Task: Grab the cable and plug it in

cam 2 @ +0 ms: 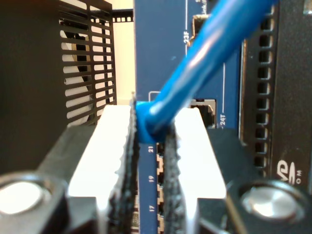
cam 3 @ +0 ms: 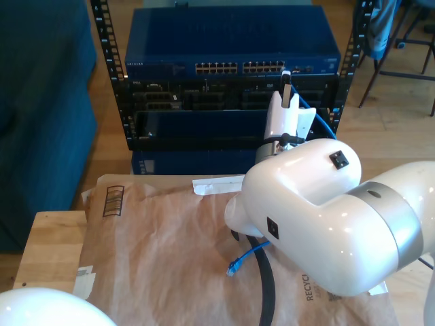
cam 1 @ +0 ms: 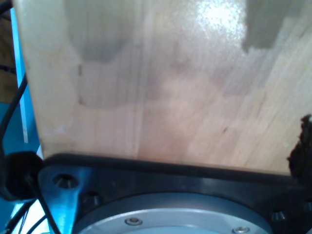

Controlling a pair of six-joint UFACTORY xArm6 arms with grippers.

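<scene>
My second gripper (cam 2: 152, 119) is shut on the blue-booted end of the cable (cam 2: 209, 48), its white fingers (cam 2: 114, 146) pinching the boot. The plug is held right at the port row of the blue network switch (cam 2: 161, 53); I cannot tell whether it sits in a port. In the exterior view this gripper (cam 3: 287, 80) reaches up to the right end of the switch (cam 3: 231, 41). The cable (cam 3: 322, 123) loops down behind the arm, and its other plug (cam 3: 233, 269) lies loose on brown paper. The first wrist view faces a wooden surface (cam 1: 170, 87).
The switch sits in a black rack (cam 3: 122, 115) above other black units. Brown paper (cam 3: 156, 238) covers the wooden table (cam 3: 51, 238). A thick black curved line (cam 3: 266, 285) crosses the paper. Another white arm part (cam 3: 41, 309) shows at the exterior view's lower left. Chairs (cam 3: 380, 41) stand at its upper right.
</scene>
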